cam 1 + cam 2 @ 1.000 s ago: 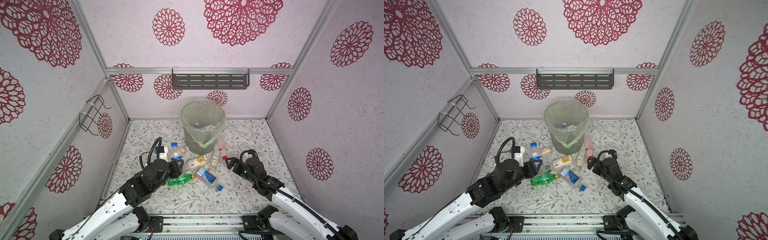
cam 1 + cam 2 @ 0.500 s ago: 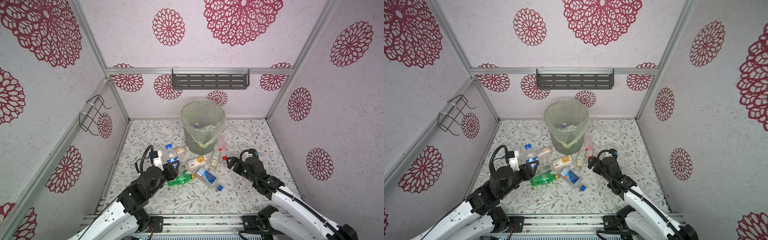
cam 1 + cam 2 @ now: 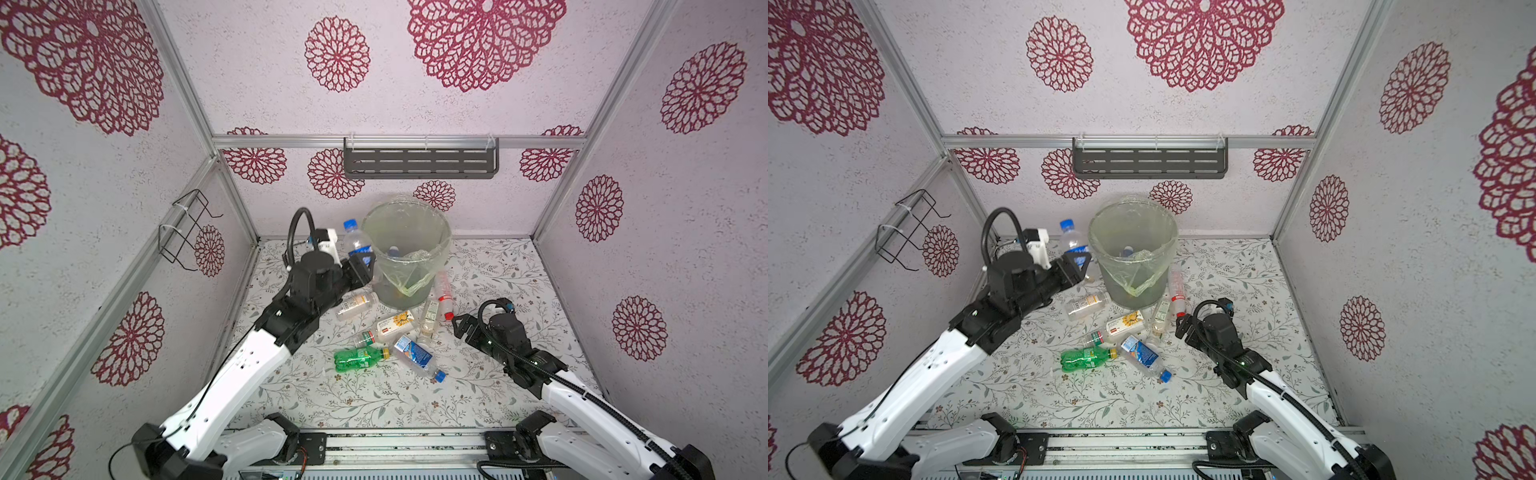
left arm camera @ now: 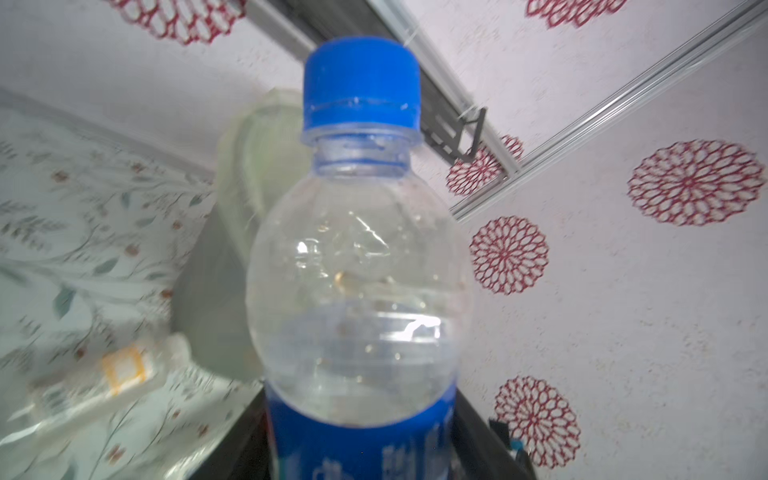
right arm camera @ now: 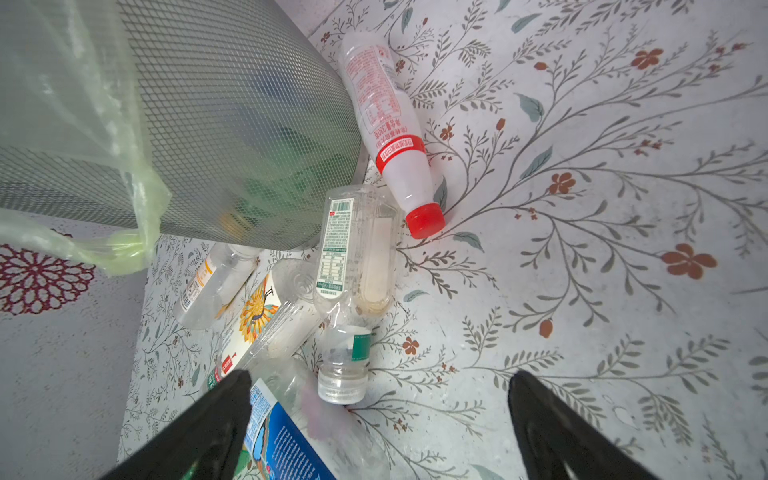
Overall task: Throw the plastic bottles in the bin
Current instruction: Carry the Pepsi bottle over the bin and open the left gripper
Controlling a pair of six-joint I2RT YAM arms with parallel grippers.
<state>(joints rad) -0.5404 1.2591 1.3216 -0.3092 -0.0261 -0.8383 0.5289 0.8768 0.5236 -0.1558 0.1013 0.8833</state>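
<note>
My left gripper is raised beside the bin's left side, shut on a clear bottle with a blue cap and blue label, held upright with its cap about level with the rim. The bin is a grey mesh bucket lined with a yellowish bag; some bottles lie inside. Several plastic bottles lie on the floor in front of it: a green one, a blue-labelled one, a red-capped one. My right gripper hangs open, empty, low just to the right of that pile.
A yellow-labelled bottle lies under my left arm. A sunflower-labelled bottle and a clear flat bottle lie against the bin's foot. A wire rack hangs on the left wall, a dark shelf on the back wall.
My left arm has lifted the blue-capped bottle off the floor and carried it up and back to the bin's left side. The right arm has hardly moved.
</note>
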